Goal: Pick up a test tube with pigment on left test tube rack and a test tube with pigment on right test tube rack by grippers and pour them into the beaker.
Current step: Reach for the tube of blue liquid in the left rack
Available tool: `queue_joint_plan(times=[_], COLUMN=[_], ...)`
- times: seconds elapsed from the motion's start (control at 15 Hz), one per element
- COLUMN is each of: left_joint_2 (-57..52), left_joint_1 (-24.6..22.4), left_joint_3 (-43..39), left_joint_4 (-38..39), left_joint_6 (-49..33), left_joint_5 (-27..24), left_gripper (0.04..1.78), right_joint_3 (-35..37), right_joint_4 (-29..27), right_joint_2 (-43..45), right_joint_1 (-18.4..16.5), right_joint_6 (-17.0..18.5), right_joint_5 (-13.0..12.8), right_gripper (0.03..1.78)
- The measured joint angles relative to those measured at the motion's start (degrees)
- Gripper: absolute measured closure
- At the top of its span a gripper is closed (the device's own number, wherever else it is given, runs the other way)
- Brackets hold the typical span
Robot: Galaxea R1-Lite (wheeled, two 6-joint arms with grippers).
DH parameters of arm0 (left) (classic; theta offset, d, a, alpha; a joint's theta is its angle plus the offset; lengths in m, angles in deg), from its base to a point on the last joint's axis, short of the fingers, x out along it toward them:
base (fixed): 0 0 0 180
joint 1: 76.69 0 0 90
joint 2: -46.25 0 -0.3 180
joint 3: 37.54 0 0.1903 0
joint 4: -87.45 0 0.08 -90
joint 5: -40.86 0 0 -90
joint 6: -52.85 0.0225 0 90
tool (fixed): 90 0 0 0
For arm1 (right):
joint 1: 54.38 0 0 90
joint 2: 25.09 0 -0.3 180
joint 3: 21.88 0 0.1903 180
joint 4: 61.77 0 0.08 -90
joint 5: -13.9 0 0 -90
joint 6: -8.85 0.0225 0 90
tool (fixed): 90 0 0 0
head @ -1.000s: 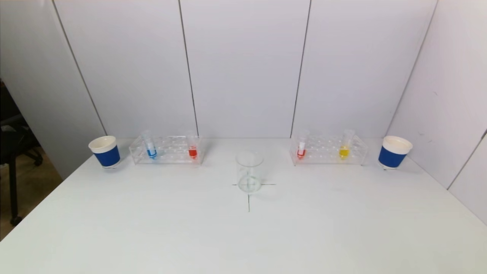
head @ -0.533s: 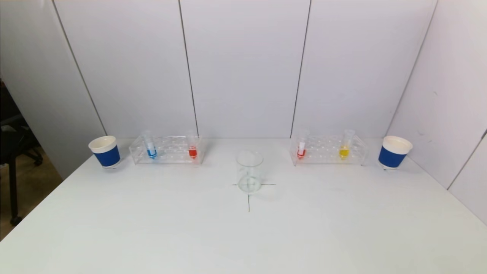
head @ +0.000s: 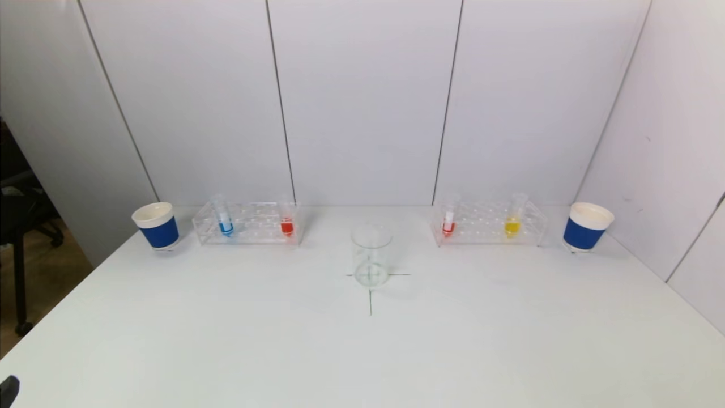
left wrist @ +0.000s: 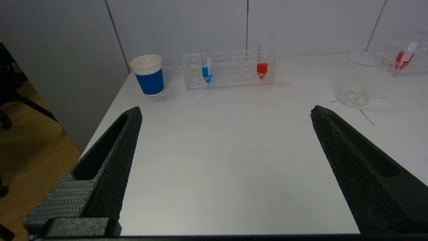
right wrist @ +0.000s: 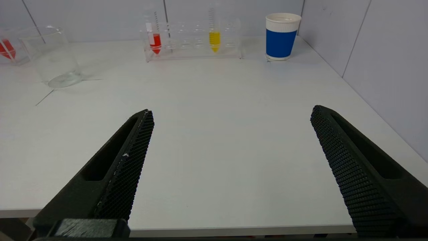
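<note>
The clear left rack (head: 249,233) holds a blue tube (head: 225,224) and a red tube (head: 287,223). The clear right rack (head: 490,235) holds a red tube (head: 448,223) and a yellow tube (head: 512,222). An empty glass beaker (head: 371,255) stands on a cross mark at the table's middle. My left gripper (left wrist: 225,112) is open and empty, high at the near left table edge, far from the left rack (left wrist: 230,78). My right gripper (right wrist: 232,113) is open and empty at the near right edge, far from the right rack (right wrist: 194,50).
A blue-and-white paper cup (head: 156,225) stands left of the left rack, another cup (head: 586,226) right of the right rack. White wall panels close the back and right. The table's left edge drops to the floor, with a dark chair (head: 17,226) beyond.
A dark bit of my left gripper has come into the head view's bottom left corner. Tubes, racks, beaker and cups have not moved.
</note>
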Motion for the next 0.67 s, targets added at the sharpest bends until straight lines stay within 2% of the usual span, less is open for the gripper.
queue_joint_plan(times=[0.67], left_joint_2=[43.5], left_joint_1=[-0.2], left_joint_3=[1.8], left_joint_4=[37.8], left_joint_6=[0.1], left_joint_5=[0.3], left_gripper=[0.06], right_joint_3=[0.0], right_joint_4=[0.0], right_joint_2=[0.0], right_joint_1=[0.0], right_joint_6=[0.0], right_joint_5=[0.0], right_gripper=[0.10])
